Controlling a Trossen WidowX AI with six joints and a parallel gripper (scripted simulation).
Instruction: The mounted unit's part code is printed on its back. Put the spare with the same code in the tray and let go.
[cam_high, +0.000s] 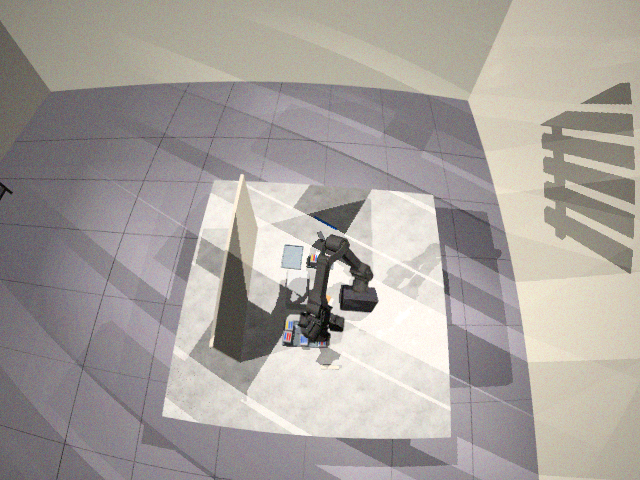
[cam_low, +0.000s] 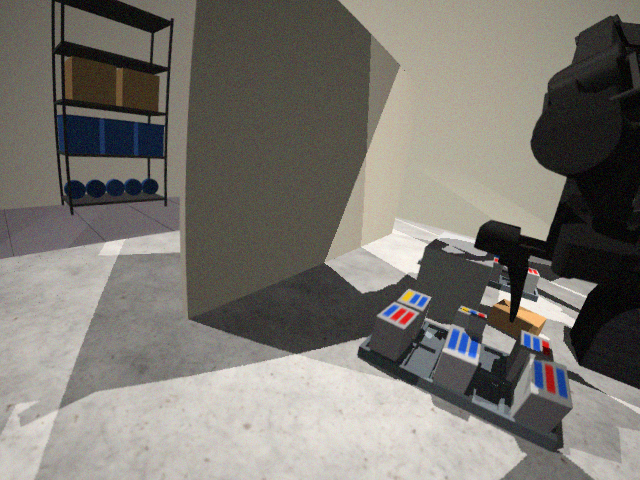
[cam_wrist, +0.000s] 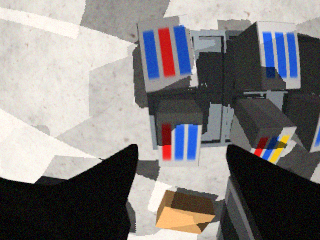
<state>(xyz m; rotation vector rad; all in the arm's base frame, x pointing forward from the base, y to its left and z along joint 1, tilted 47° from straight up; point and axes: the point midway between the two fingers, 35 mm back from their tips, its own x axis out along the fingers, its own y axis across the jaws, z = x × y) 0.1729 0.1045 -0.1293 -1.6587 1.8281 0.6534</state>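
Observation:
My gripper (cam_wrist: 182, 150) is open and empty, pointing down over the near edge of the spare rack (cam_low: 460, 403) (cam_wrist: 215, 125). In the wrist view a spare with one red and two blue stripes (cam_wrist: 180, 142) (cam_low: 536, 342) lies between and beyond the fingertips. Beside it are a blue-red-blue spare (cam_wrist: 166, 52) (cam_low: 550, 377), an all-blue spare (cam_wrist: 281, 55) (cam_low: 462, 342) and a red-blue-yellow spare (cam_wrist: 271, 147) (cam_low: 472, 312). The grey mounted unit (cam_low: 449, 284) stands behind the rack; its printed back is hidden. The tray (cam_high: 292, 256) shows nothing in it.
A tan block (cam_wrist: 182, 220) (cam_high: 328, 298) lies between rack and arm base (cam_high: 359, 299). A second small rack (cam_high: 312, 259) with striped blocks stands beside the tray. A tall panel (cam_high: 237, 268) (cam_low: 268, 155) stands across from the base. A blue bar (cam_high: 325, 222) lies past the arm's elbow.

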